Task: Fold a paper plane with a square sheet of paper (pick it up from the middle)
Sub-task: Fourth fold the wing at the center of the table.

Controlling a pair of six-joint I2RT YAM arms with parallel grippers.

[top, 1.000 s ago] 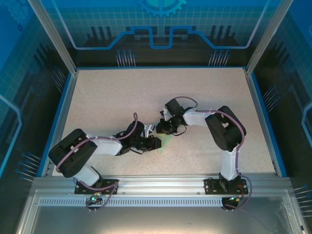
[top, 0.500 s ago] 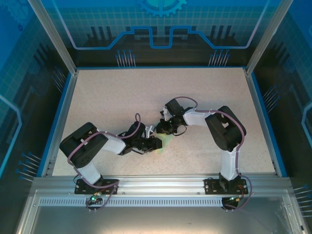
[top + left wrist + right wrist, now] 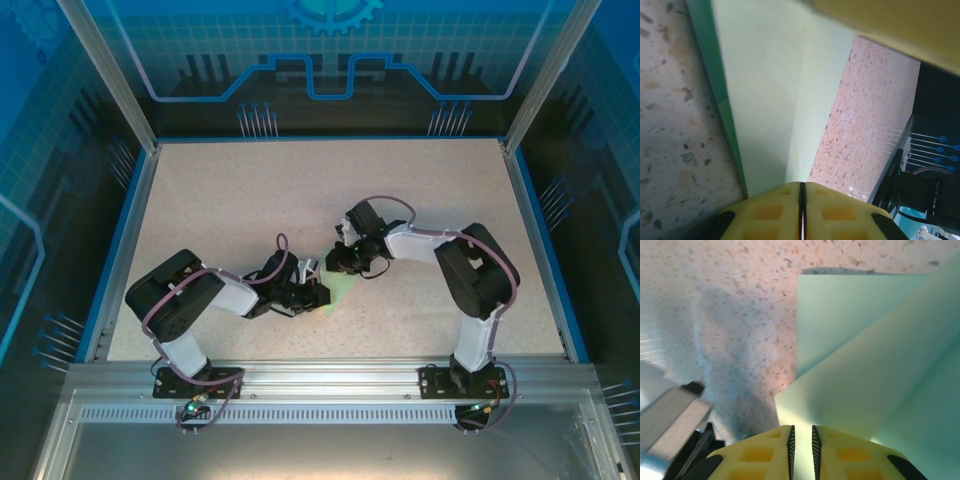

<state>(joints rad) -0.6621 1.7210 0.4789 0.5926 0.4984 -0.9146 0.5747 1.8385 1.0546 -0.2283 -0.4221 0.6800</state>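
The sheet of paper, pale mint green and partly folded, lies on the table between the two grippers. My left gripper is at its left edge. In the left wrist view the yellow pads of that gripper are pressed together where a crease of the paper runs in. My right gripper comes in from the far side. In the right wrist view its jaws stand narrow, with a raised flap of the paper between them. A flat layer lies beyond.
The speckled beige table has a blue rim, with clear walls on the left, right and far sides. Both arms bend low over the near middle. A yellow finger of the other gripper crosses the top of the left wrist view.
My left arm's elbow has swung right and its jaws have closed. My right arm's elbow has shifted slightly to the right. The paper stays between the grippers.
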